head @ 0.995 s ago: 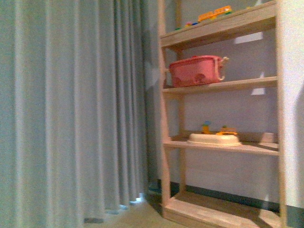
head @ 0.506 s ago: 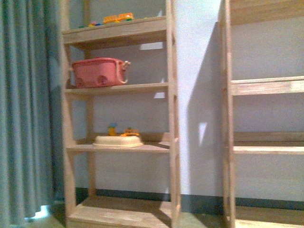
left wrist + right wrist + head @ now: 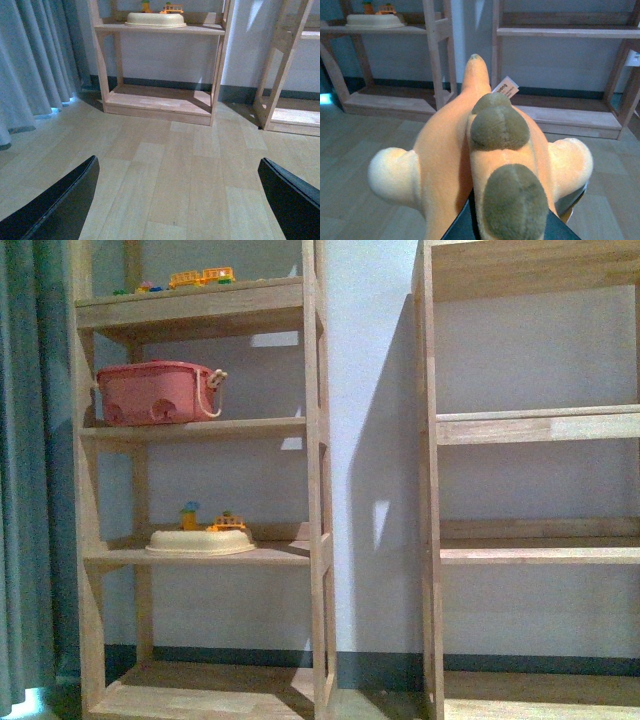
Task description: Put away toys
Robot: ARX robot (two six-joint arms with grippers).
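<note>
Two open wooden shelf units against a pale wall (image 3: 370, 390).
The left shelf unit (image 3: 315, 490) and the right shelf unit (image 3: 430, 490) stood apart on a light wood-plank floor (image 3: 165, 170), above a dark baseboard (image 3: 380, 668). A grey-blue curtain (image 3: 25, 490) hung beside the left one; a small light patch (image 3: 379, 523) lay between them.

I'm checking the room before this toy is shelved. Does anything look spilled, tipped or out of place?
Nothing stands out. The pink bin sits level, the cream tray lies flat on the shelf below it, and the floor shows no spills. The only toy off the shelves is the orange plush, held in the right end effector.
</note>
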